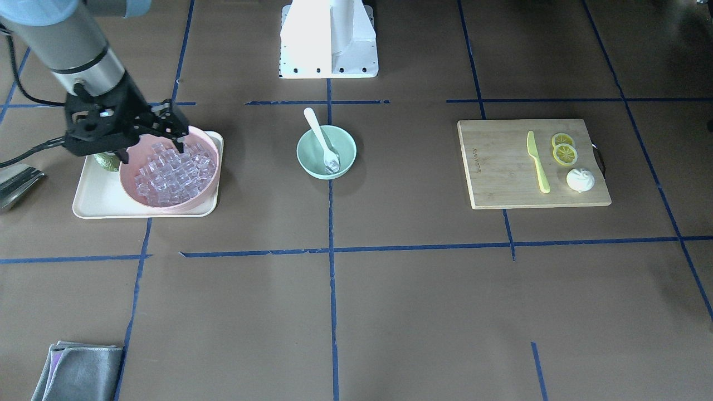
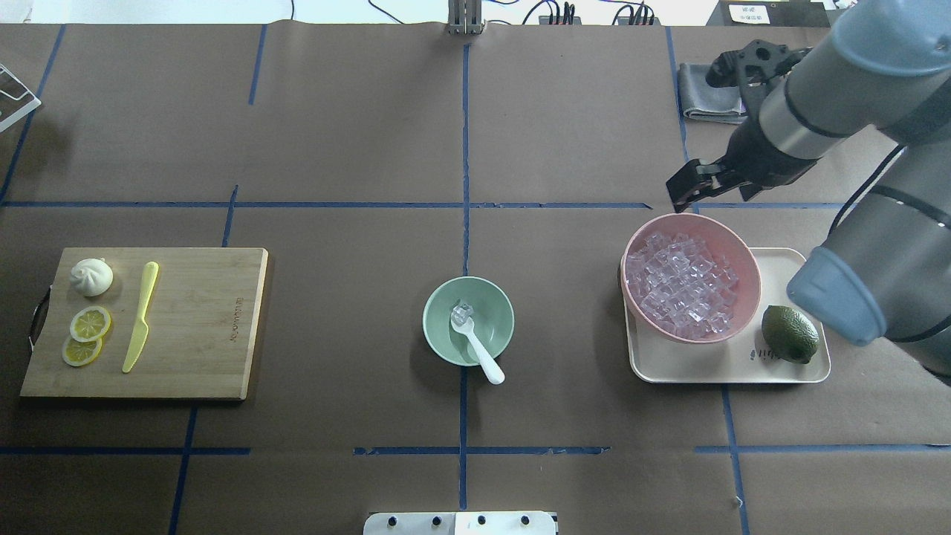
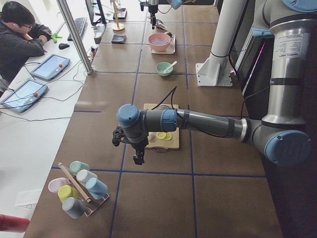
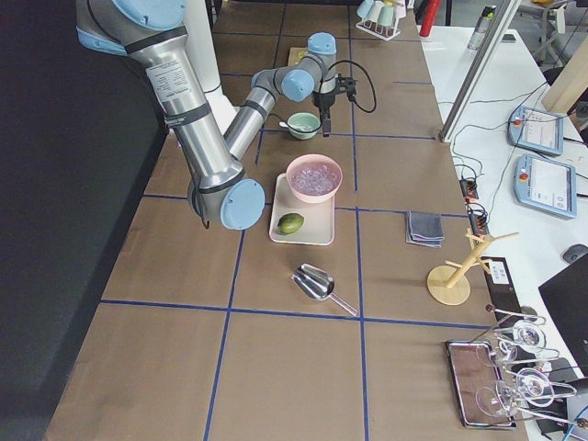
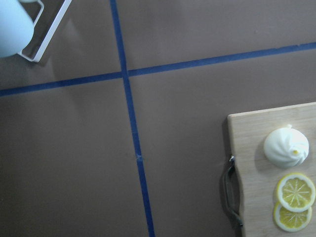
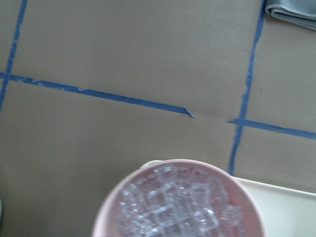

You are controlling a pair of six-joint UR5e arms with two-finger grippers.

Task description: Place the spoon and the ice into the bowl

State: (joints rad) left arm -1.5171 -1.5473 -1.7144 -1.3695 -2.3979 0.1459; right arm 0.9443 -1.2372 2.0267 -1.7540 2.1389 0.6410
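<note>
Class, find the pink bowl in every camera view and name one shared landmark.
Front-facing: pink bowl at left.
Overhead: pink bowl at right.
Exterior left: pink bowl top centre, far.
Exterior right: pink bowl above centre.
Left wrist: not in it.
Right wrist: pink bowl at bottom edge.
Landmark: the cream tray beneath it.

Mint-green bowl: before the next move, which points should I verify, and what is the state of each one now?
1. Spoon inside the bowl: ok, scoop down, handle over the rim.
2. Ice in the bowl: ok, one cube lies on the scoop.
3. Right gripper open, holding nothing: ok.
4. Pink bowl of ice upright on its tray: ok.
5. Left gripper far from the bowl: ok; open or shut: cannot tell.
</note>
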